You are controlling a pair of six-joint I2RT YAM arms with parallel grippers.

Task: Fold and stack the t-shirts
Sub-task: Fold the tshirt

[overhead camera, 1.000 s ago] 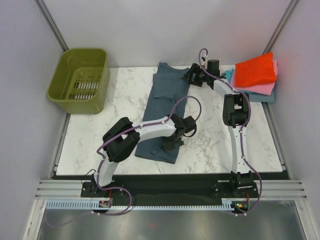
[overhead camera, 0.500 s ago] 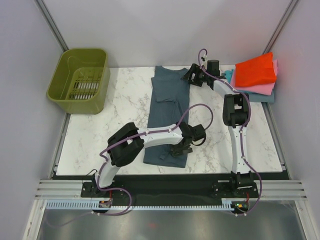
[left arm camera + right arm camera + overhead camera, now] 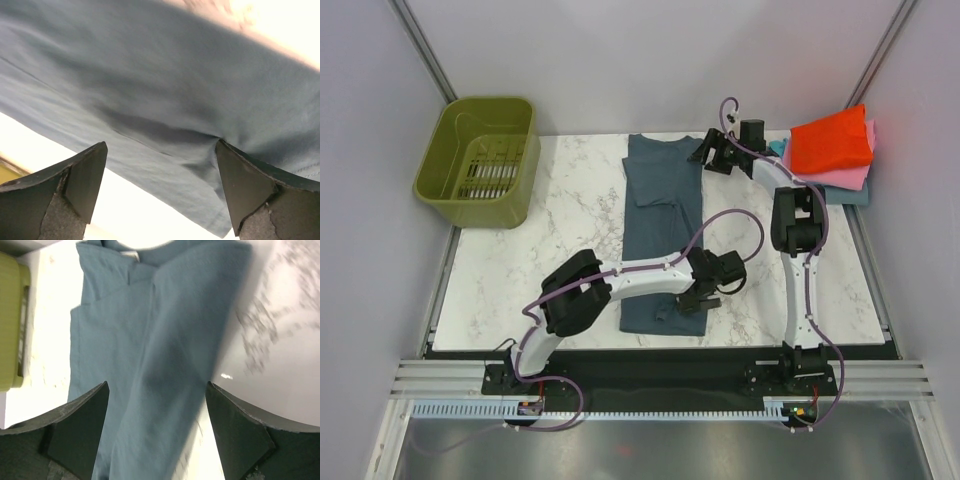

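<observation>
slate blue-grey t-shirt (image 3: 662,230) lies flat on the marble table (image 3: 570,240) as a long narrow strip. the collar is at the far end, the hem at the near end, and one sleeve is turned in over the body.

left gripper (image 3: 161,144) sits low over the near right hem corner, jaws spread wide. cloth fills the gap, with a small pucker at the right jaw. we read this as resting on the cloth, not pinching it. right gripper (image 3: 157,385) is at the far right shoulder edge, jaws likewise apart, nothing clamped.

finished stack is at the far right corner: red-orange shirt (image 3: 832,142) on top, pink shirt (image 3: 855,177) under it, teal blue shirt (image 3: 850,197) lowest. olive-green basket (image 3: 480,160) is far left, well apart.

handling, our judgement: thin, light, limp cloth with no stiffness. it will sag from any hold and drag on the marble. we would pinch at the corners and catch all layers, since a top-layer pinch would peel the fold open. hem corners look like the best hold for halving toward the collar.
</observation>
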